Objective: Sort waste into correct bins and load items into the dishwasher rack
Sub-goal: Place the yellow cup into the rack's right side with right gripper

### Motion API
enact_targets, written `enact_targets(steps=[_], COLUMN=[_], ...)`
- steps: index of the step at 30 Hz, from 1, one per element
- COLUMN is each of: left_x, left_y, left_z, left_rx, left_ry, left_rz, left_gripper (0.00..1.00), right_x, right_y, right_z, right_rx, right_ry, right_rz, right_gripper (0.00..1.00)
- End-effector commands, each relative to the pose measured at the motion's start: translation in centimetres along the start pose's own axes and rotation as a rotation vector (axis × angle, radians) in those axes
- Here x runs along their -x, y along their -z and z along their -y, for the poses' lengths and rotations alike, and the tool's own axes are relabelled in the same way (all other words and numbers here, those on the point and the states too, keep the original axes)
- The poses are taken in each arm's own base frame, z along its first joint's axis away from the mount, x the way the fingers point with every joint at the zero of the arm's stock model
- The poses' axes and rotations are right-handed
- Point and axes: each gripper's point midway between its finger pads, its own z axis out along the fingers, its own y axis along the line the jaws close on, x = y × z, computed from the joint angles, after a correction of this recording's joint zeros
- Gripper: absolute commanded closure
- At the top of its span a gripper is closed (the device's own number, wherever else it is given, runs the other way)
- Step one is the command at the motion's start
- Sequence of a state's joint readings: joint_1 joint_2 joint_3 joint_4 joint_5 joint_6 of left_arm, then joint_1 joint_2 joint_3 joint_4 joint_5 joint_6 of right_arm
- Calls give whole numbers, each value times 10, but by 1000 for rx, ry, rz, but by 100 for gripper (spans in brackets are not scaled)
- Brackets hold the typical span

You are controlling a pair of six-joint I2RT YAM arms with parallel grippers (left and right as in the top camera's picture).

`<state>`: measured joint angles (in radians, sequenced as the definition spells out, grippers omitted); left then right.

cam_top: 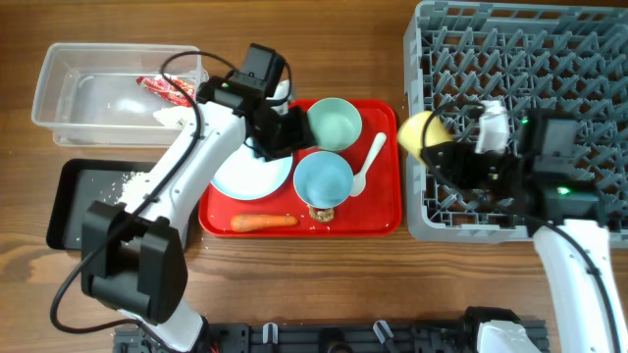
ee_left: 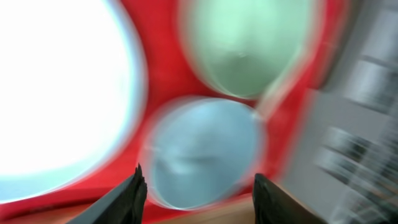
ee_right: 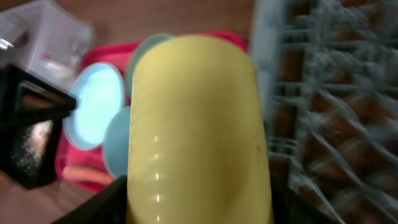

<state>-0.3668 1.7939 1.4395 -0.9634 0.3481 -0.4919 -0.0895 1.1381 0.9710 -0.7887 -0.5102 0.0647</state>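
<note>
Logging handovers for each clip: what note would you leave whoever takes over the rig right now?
Left gripper: jaws open, empty, over the red serving tray.
Right gripper: shut on the yellow-green cup, at the left edge of the dishwasher rack.
Done: red wrapper and tissue are in the clear tub; rice crumbs are in the black tray.
Left: carrot and brownish scrap to bin; cup, plate, saucer, bowl and spoon to rack.
</note>
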Motion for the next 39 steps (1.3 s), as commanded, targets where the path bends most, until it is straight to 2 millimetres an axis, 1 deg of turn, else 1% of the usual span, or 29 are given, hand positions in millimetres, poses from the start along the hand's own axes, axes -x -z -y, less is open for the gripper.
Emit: enact_targets(steps=[1,3,5,7,8,11,14,15,18,20,23,25,28,31,32,33,34,36,37,39], left_x=[25,26,26,28,28,29,29,28,27,25,25,25,25,25,25,25,25,25,25,25], left_y=[34,45,56,67,72,88,98,101,103,102,102,102,102,102,102,102,102,102,102,102], left_z=[-59,-73,-83,-91,-94,-96,-93,-92,-92,-92,-92,-92,-92,-93,-92,-93,-93,-93,-93,-93], left_rx=[288,338,373,400,403,390,377,371,371,374,374,374,374,374,374,375,375,375,375,375], left_ry=[1,22,38,54,61,80,78,76,75,76,76,77,76,76,77,76,76,76,76,76], left_rz=[173,191,210,235,246,284,311,321,321,315,315,315,315,314,314,314,314,314,314,314], left_gripper=[44,43,44,44,44,43,43,43,43,43,43,43,43,43,43,43,43,43,43,43], right_x=[41,43,42,37,32,18,9,7,6,7,7,7,3,-4,-6,-7,-7,4,10,24], right_y=[62,81,97,112,118,121,120,119,119,122,132,133,129,120,117,115,113,108,105,96], right_z=[32,44,61,87,103,143,174,193,217,228,241,242,244,248,250,252,255,257,255,245], right_rx=[-289,-361,-438,-536,-587,-640,-669,-687,-713,-737,-794,-795,-792,-784,-779,-779,-779,-747,-715,-612], right_ry=[-41,-85,-136,-213,-266,-423,-520,-589,-667,-681,-738,-740,-749,-767,-772,-775,-776,-764,-759,-745], right_rz=[111,103,82,47,21,-39,-69,-65,-38,-20,25,27,7,-38,-52,-59,-60,-18,1,41], right_gripper=[50,51,50,50,50,51,51,50,50,50,50,50,50,49,44,35,23,2,0,0])
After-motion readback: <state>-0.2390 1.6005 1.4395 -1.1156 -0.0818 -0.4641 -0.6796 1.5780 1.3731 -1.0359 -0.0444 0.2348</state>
